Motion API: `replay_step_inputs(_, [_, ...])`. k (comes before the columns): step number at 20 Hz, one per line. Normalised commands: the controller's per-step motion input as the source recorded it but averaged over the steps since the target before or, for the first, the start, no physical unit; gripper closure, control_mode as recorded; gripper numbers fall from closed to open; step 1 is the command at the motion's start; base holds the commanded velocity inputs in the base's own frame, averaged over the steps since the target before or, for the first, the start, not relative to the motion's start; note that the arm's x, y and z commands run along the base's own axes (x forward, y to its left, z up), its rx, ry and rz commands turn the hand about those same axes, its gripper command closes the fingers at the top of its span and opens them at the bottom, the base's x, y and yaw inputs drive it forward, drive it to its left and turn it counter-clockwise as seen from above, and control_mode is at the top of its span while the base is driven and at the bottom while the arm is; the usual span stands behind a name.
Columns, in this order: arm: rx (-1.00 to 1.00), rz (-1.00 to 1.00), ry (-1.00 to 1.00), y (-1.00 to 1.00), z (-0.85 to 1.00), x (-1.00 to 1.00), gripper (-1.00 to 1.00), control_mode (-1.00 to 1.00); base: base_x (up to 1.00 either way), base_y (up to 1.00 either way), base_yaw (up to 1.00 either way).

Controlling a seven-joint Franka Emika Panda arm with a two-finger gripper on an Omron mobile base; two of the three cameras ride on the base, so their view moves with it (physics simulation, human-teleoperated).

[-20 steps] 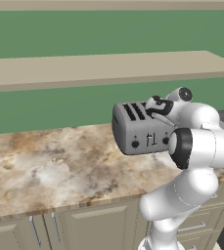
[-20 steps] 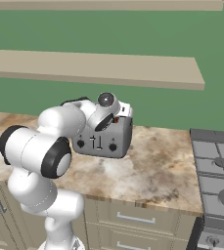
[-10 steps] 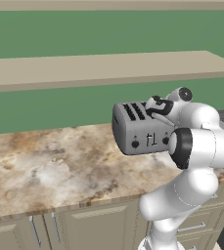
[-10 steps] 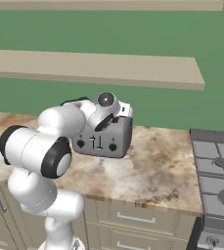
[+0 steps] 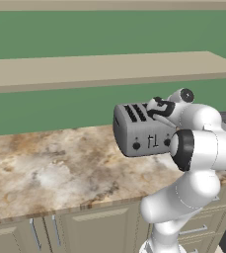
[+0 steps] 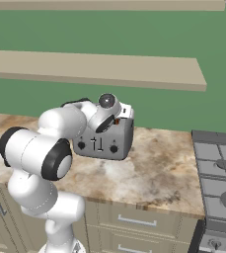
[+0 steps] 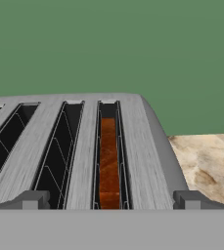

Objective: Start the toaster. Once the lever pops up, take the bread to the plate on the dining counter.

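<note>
The boxy grey metallic four-slot toaster [image 5: 144, 129] stands on the beige-brown marbled countertop [image 5: 50, 168] before the green wall [image 5: 85, 34]. A brown slice of bread [image 7: 108, 161] sits down in its rightmost slot. The two-finger gripper [image 7: 111, 201] hovers just above that slot, jaws wide apart, holding nothing.

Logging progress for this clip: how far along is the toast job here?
Done: toaster started; the bread sits in the toaster slot. In hand: open gripper hovers just above that slot, empty. Left: lifting the slice out and carrying it to the plate.
</note>
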Motion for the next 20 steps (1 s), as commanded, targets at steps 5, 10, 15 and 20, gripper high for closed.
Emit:
replay_step_inputs(5, [0.0,0.0,0.0,0.0,0.0,0.0,-1.0,-1.0,0.0,0.0,0.0])
replay_step_inputs(10, [0.0,0.0,0.0,0.0,0.0,0.0,-1.0,-1.0,0.0,0.0,0.0])
replay_step_inputs(15, [0.0,0.0,0.0,0.0,0.0,0.0,-1.0,-1.0,0.0,0.0,0.0])
replay_step_inputs(20, [0.0,0.0,0.0,0.0,0.0,0.0,-1.0,-1.0,0.0,0.0,0.0])
